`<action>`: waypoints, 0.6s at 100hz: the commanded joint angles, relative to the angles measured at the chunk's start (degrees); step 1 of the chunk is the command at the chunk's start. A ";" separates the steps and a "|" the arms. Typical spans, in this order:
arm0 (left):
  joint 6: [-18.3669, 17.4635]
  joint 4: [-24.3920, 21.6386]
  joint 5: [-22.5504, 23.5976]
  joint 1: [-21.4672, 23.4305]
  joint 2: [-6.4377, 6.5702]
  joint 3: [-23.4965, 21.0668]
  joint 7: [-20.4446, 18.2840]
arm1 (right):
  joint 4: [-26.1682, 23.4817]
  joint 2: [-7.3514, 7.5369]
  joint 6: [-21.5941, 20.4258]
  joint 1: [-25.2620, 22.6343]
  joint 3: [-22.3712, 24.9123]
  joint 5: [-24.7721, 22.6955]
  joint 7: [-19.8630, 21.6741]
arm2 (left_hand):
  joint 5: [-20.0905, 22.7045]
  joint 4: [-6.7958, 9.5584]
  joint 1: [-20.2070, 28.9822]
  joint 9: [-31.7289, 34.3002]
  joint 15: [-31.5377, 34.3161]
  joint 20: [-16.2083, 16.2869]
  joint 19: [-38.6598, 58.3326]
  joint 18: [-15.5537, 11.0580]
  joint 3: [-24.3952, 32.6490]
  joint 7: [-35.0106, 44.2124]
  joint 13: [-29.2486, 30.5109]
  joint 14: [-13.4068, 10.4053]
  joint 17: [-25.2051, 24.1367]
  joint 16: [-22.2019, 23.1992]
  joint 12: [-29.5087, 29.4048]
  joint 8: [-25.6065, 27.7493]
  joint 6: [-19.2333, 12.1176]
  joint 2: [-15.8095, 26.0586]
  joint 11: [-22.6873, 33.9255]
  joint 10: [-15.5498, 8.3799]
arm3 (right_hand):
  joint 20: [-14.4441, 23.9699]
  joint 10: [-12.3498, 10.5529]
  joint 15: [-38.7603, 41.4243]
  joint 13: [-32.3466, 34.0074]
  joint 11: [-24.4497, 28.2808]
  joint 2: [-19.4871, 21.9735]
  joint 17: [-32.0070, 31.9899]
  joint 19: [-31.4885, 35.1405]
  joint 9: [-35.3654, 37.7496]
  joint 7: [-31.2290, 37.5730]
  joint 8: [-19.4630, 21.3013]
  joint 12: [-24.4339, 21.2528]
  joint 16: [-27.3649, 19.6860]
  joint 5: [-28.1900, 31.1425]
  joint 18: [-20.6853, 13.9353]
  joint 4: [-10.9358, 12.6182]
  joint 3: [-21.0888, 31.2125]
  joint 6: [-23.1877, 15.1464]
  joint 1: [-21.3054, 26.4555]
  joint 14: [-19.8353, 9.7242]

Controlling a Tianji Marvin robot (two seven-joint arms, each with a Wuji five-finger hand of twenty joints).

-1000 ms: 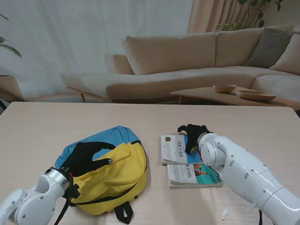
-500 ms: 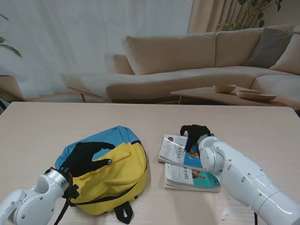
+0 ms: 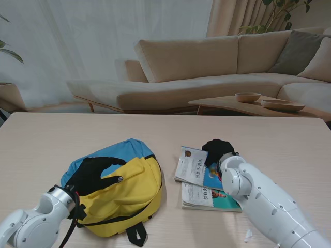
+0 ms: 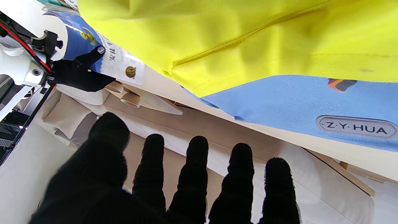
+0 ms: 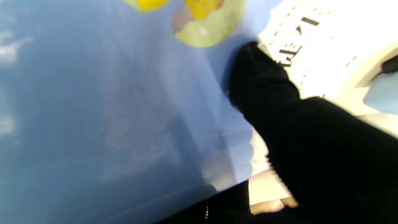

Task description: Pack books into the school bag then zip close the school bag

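Observation:
A yellow and blue school bag point(image 3: 129, 183) lies flat on the table, left of centre. My left hand point(image 3: 95, 173) hovers above its near left side, fingers spread, holding nothing. In the left wrist view the bag point(image 4: 248, 40) fills the upper right of the frame, with the sofa past my fingers point(image 4: 199, 174). Two books lie right of the bag. The upper book point(image 3: 194, 166) is tilted, its far right edge raised in my right hand point(image 3: 217, 150), which is curled around it. The lower book point(image 3: 204, 196) lies flat, partly under my right forearm. In the right wrist view a finger point(image 5: 264, 84) presses the blue cover point(image 5: 108, 93).
A black strap end point(image 3: 135, 235) of the bag points toward me. A small white scrap point(image 3: 248, 235) lies near the table's front right. Beyond the table stand a beige sofa point(image 3: 207, 67) and a low table with bowls point(image 3: 248, 98).
My right hand has closed over the upper book's far right edge and turned and tipped the book up toward the bag. The lower book shifted slightly left. My left hand has not moved.

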 commanded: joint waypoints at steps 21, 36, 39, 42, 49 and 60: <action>-0.90 -0.84 -1.19 0.89 -0.33 -0.29 -0.93 | -14.37 1.49 -2.75 -10.00 9.07 -4.34 4.24 | -0.39 1.48 -1.23 -1.08 -0.21 1.18 -2.29 -0.94 1.56 0.32 0.03 -0.90 -0.63 -0.73 -0.01 -0.98 -0.77 0.07 0.38 -0.36 | 0.69 -2.39 4.41 5.03 6.89 -7.03 2.83 3.17 7.29 7.72 7.55 3.57 -0.21 15.03 3.53 10.68 15.25 -5.34 18.69 1.33; -1.34 -0.79 -2.35 0.85 -0.40 -0.15 -0.77 | -21.88 1.63 -4.58 -14.59 14.12 -4.55 5.68 | 0.10 1.48 -1.12 -0.86 -0.15 1.22 -2.29 -0.85 1.70 0.40 0.22 -0.67 -0.60 -0.70 -0.06 -0.91 -0.58 -0.06 0.30 -0.09 | 1.21 -1.35 4.85 7.54 6.46 -10.41 5.52 4.86 9.12 8.70 8.24 3.91 -0.07 15.44 4.52 11.50 15.29 -4.17 20.23 2.20; -1.44 -0.78 -2.63 0.79 -0.38 -0.07 -0.89 | -23.23 1.62 -4.97 -15.45 15.02 -4.56 5.76 | 0.21 1.48 -1.11 -0.68 -0.12 1.23 -2.27 -0.73 1.74 0.41 0.29 -0.59 -0.51 -0.68 -0.06 -0.91 -0.51 -0.07 0.34 0.00 | 1.30 -1.34 4.83 7.75 6.38 -10.62 5.90 5.17 9.18 8.71 8.21 3.94 -0.07 15.43 4.50 11.63 15.29 -4.10 20.33 2.26; -1.56 -0.81 -2.96 0.73 -0.34 -0.02 -1.18 | -24.41 1.58 -5.35 -16.21 15.80 -4.41 5.70 | 0.15 1.47 -1.17 -0.69 -0.15 1.24 -2.26 -0.67 1.75 0.34 0.24 -0.70 -0.49 -0.69 -0.08 -0.93 -0.62 0.00 0.30 -0.15 | 1.46 -1.14 4.83 8.13 6.26 -10.96 6.40 5.63 9.35 8.76 8.16 3.91 -0.04 15.50 4.71 11.82 15.29 -3.70 20.60 2.68; -1.97 -0.71 -3.96 0.41 -0.27 0.22 -1.71 | -26.97 1.56 -6.42 -17.75 17.49 -4.12 5.90 | 0.34 1.47 -1.12 -0.66 -0.09 1.26 -2.25 -0.63 1.83 0.36 0.36 -0.60 -0.41 -0.66 -0.11 -0.90 -0.52 -0.12 0.25 -0.04 | 1.84 -0.93 4.78 8.80 6.12 -11.25 7.67 6.78 9.50 8.57 7.95 3.86 0.02 15.42 4.70 12.11 15.29 -3.71 20.54 2.79; -2.41 -0.17 -5.61 -0.65 -0.14 1.06 -2.53 | -29.94 1.46 -7.71 -19.48 19.27 -3.69 5.74 | 0.34 1.47 -1.10 -0.70 -0.01 1.32 -2.16 -0.68 2.04 0.35 0.48 -0.67 -0.25 -0.63 -0.18 -0.88 -0.54 -0.18 0.14 -0.11 | 2.44 -1.07 4.62 9.55 5.80 -11.34 9.25 8.54 9.64 8.01 7.57 3.60 -0.02 15.30 4.76 12.74 15.29 -3.57 20.48 3.15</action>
